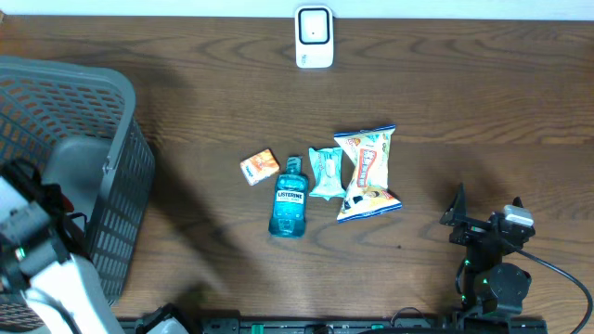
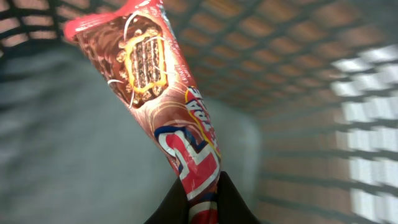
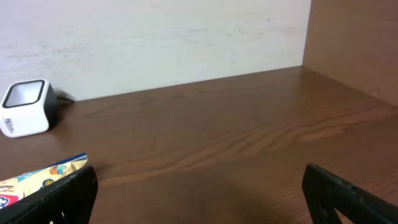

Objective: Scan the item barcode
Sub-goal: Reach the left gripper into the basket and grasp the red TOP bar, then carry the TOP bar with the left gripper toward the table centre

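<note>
Red snack wrapper: one; inside the grey basket; long axis runs from bottom centre up to the upper left of the left wrist view, crimped end uppermost; left gripper clamped on its lower end; a red bit of it seen in the overhead view too. Overhead adds, on the table: one scanner at the far edge; one orange box, one Listerine bottle, one teal packet, one snack bag, clustered mid-table. Right gripper: fingers wide apart, holding nothing.
</note>
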Motion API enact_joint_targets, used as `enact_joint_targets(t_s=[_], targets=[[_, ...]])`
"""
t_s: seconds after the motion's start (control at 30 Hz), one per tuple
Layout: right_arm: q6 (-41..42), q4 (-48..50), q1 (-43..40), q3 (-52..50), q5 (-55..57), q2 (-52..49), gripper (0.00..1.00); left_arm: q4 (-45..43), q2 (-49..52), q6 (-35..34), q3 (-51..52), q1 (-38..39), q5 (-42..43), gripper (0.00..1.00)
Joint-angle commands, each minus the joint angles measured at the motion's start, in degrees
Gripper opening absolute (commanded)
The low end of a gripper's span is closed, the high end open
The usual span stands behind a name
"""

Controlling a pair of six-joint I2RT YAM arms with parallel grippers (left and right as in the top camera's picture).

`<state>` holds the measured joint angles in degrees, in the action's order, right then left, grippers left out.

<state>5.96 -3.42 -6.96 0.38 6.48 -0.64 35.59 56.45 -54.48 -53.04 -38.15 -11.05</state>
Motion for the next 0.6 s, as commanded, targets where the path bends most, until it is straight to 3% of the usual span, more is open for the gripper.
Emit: enact_joint_targets(t_s=[0.0, 0.1, 0.17, 0.37, 0.57], targets=[[0.8, -0.2, -0.5, -0.1, 0.7, 0.3, 0.99, -1.7, -8.0, 1.6, -0.5, 0.0, 7.8, 0.07], [0.8, -0.2, -0.5, -0.1, 0.7, 0.3, 0.99, -6.2, -14.8, 2.9, -0.5, 0.0, 17.6, 0.07], [0.8, -0.2, -0.5, -0.1, 0.7, 0.3, 0.99, -12.3, -18.9, 6.0, -0.5, 0.0, 30.5, 0.07], [0.8, -0.2, -0.5, -0.1, 0.7, 0.3, 0.99, -24.5, -21.4, 9.1, -0.5, 0.0, 56.6, 0.07], [0.8, -0.2, -0.5, -0.1, 0.7, 0.3, 0.99, -27.8, -21.2, 17.9, -0.4, 4.2, 72.2, 0.07]])
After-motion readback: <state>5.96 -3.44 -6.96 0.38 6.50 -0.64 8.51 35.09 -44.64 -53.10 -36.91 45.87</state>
